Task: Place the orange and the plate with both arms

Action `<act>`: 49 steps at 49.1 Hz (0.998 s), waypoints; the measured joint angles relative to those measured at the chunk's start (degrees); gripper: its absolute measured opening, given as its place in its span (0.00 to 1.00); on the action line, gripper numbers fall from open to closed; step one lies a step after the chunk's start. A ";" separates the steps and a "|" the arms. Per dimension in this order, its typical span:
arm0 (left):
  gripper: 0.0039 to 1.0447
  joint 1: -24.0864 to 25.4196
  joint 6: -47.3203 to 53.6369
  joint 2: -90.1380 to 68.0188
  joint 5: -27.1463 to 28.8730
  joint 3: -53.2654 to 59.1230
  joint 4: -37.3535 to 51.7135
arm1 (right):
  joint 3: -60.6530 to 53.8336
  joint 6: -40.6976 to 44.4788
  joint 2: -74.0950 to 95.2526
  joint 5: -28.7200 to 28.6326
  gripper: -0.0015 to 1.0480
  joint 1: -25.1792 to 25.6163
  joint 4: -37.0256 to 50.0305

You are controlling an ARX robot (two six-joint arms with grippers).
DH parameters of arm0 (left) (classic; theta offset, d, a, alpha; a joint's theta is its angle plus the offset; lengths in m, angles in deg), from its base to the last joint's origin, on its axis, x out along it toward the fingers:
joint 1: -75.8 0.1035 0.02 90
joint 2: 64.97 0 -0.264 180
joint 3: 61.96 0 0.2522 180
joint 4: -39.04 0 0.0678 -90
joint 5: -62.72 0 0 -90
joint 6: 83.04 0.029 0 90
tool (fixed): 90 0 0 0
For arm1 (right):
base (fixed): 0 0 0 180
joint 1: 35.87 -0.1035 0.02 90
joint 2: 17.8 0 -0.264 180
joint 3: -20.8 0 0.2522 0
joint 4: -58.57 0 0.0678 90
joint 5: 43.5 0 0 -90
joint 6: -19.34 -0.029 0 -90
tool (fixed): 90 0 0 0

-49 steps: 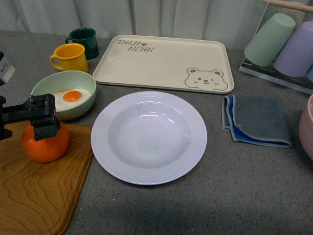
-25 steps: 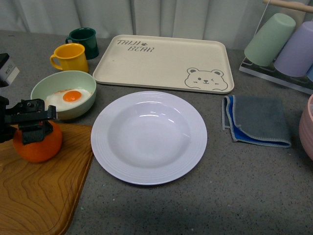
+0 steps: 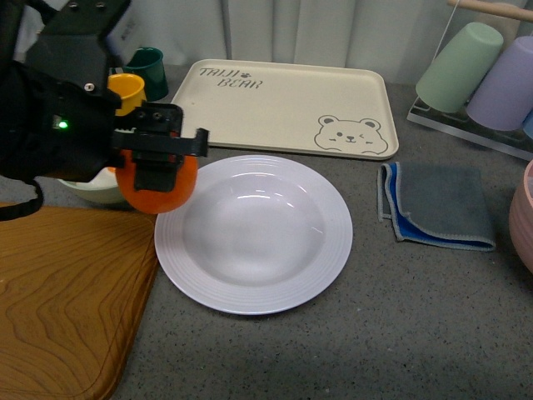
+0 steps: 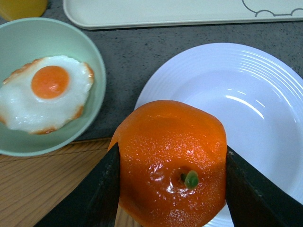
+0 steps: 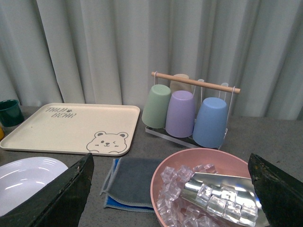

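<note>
Orange mandarin (image 3: 169,198) clamped in left gripper (image 3: 160,171), held in the air over the left rim of the white deep plate (image 3: 254,242). Plate sits mid-table, in front of the bear tray (image 3: 275,104). Wooden board (image 3: 67,300) at the table's front-left corner.

Left wrist: dark fingers (image 4: 97,189) press both sides of the mandarin, stem dimple facing camera. Pale green bowl (image 4: 52,139) with fried egg (image 4: 49,92) beside the plate.

Right wrist: right gripper (image 5: 170,196) spread wide, nothing in it, pink ice bowl (image 5: 222,158) in front.
</note>
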 joint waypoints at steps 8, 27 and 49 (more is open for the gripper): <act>0.49 -5.07 -1.11 -5.35 2.10 -3.85 0.04 | 0.00 0.00 -0.02 0.00 0.91 0.00 0.00; 0.49 -10.45 -3.23 -15.58 3.26 -10.08 0.83 | 0.00 0.00 -0.02 0.00 0.91 0.00 0.00; 0.86 -11.37 -5.01 -17.68 4.31 -11.82 -1.27 | 0.00 0.00 -0.02 0.00 0.91 0.00 0.00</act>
